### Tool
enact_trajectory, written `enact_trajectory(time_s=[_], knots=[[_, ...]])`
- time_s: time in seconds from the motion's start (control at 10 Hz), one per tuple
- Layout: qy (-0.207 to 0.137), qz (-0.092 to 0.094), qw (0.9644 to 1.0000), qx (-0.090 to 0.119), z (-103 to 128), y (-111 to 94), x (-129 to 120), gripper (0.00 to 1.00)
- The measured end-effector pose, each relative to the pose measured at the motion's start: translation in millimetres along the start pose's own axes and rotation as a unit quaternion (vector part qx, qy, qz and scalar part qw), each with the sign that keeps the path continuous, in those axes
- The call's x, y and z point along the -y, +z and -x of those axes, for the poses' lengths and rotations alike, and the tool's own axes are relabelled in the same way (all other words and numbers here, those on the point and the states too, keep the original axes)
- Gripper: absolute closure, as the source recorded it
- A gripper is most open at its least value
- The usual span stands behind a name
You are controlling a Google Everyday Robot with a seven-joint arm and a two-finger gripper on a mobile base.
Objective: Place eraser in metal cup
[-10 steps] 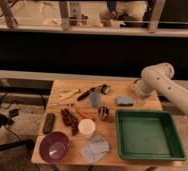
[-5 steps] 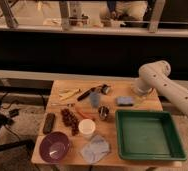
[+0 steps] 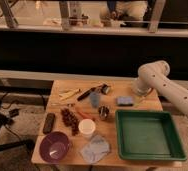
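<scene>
On the table (image 3: 118,87) the blue eraser (image 3: 125,101) lies flat, long side left to right, beside the gripper (image 3: 138,93), grip hard to tell.

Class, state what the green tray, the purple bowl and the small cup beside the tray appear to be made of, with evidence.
Green tray: likely plastic, uniform matte colour. Purple bowl: probably plastic, smooth, faint sheen. Small cup: seemingly metal, dark grey with glints. The gripper hangs above the table, just right of the blue pad.

Green tray (image 3: 120,134), purple bowl (image 3: 54,146), seemingly white end effector (image 3: 140,92) near blue pad (image 3: 125,101)
</scene>
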Motion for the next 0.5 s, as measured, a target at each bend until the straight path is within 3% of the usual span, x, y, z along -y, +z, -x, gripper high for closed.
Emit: enact_trajectory(time_s=[0.2,0.5], knots=[[-0.019,-0.007,0.9998,0.001,17,10,13,0.20],[-0.034,-0.016,0.9993,0.004,23,24,21,0.20]])
